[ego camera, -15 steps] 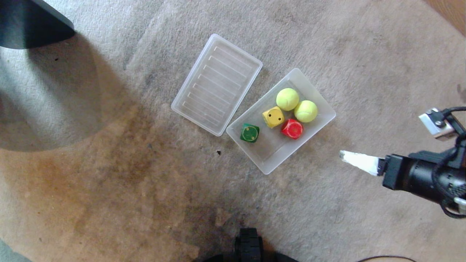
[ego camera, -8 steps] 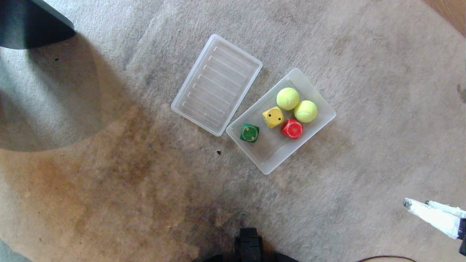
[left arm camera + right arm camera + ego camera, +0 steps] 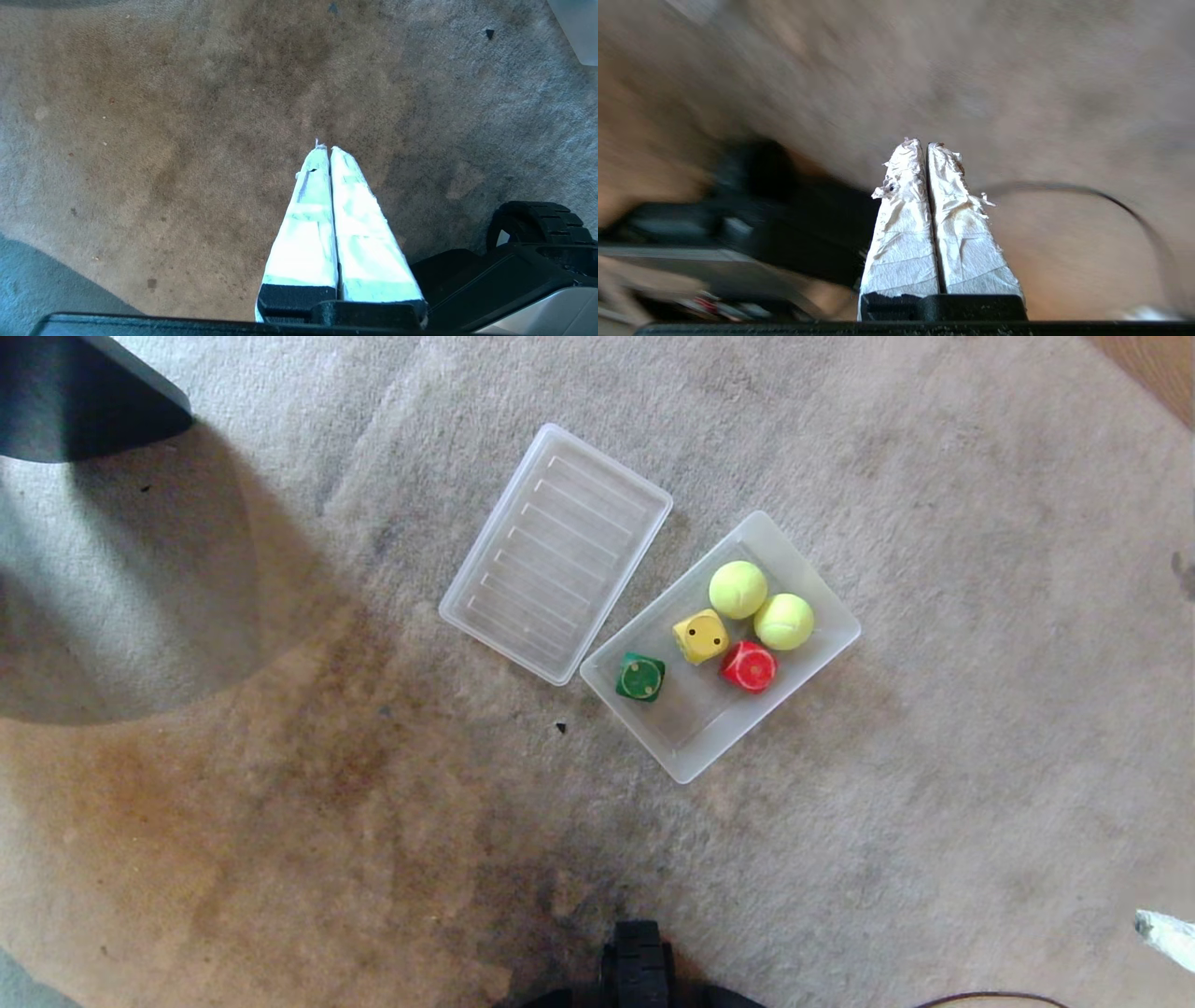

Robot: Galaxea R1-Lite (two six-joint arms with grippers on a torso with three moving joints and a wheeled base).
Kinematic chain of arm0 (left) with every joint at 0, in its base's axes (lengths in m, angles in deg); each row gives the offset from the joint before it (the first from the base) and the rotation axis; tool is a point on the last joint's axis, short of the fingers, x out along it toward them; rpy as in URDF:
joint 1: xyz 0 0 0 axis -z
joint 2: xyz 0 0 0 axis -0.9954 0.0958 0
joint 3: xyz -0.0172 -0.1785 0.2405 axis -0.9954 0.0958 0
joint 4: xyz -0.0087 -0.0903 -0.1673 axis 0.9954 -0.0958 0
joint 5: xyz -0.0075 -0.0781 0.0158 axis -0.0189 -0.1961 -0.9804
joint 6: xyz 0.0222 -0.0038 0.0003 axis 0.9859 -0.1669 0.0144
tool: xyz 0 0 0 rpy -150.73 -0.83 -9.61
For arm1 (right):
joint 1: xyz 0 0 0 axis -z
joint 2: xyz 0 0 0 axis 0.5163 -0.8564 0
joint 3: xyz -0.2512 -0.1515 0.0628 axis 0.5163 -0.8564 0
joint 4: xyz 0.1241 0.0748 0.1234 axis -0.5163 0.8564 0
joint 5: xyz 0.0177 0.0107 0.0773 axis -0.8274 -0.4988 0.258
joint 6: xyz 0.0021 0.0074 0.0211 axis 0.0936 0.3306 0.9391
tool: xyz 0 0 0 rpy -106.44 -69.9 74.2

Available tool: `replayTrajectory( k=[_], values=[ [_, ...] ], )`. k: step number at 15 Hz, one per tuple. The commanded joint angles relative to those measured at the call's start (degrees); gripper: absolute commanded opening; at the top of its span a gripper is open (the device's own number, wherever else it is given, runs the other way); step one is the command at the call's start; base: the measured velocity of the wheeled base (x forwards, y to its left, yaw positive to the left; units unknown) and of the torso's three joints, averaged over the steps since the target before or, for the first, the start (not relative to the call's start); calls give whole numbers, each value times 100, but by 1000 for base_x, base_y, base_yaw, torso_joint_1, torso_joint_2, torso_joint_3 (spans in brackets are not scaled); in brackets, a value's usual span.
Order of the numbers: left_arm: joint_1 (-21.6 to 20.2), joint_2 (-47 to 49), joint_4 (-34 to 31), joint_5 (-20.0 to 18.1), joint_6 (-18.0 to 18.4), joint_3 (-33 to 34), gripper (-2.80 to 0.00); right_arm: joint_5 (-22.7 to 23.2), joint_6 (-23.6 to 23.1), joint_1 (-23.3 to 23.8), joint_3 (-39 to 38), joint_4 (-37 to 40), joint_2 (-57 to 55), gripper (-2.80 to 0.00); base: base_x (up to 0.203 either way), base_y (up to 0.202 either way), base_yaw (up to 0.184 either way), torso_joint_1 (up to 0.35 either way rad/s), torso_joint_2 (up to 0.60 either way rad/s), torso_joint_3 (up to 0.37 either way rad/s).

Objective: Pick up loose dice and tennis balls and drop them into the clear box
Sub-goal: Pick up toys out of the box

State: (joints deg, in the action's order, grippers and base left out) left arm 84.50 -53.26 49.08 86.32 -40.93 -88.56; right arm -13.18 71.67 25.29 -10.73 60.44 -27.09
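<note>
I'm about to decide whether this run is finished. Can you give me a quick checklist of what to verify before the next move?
1. Tennis balls in the clear box: ok.
2. Yellow die, red die, green die in the box: ok.
3. Tan die in the box: not ok, none visible anywhere.
4. Right gripper empty, shut: ok.
5. Left gripper empty, shut: ok.
6. Lid beside the box, off: ok.

a flat ribbed translucent lid (image 3: 556,552) lies on a worn grey-beige carpet (image 3: 934,476), which carries a broad brownish stain (image 3: 280,821) at near left. a dark object (image 3: 79,392) fills the far-left corner, casting a wide shadow (image 3: 140,597). a small dark speck (image 3: 560,727) sits near the lid. wood floor (image 3: 1158,364) shows at far right.
</note>
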Motion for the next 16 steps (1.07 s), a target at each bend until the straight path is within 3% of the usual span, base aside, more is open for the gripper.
replayTrajectory(
  k=[1,3,7,12,16],
  values=[
    [0,-2,0,2,-2,0,-280,-4,-259,211,-138,305,652,-280,0,0,0,0,0,0],
    [0,-2,0,2,-2,0,-280,-14,-496,324,-260,572,886,-280,0,0,0,0,0,0],
    [0,-2,0,2,-2,0,-280,-56,-540,364,-305,533,922,-280,0,0,0,0,0,0],
    [0,-2,0,2,-2,0,-280,-445,-954,821,-1468,167,2473,-280,0,0,0,0,0,0],
    [0,-2,0,2,-2,0,-280,-453,-962,825,-1472,159,2477,-280,0,0,0,0,0,0]
  ],
)
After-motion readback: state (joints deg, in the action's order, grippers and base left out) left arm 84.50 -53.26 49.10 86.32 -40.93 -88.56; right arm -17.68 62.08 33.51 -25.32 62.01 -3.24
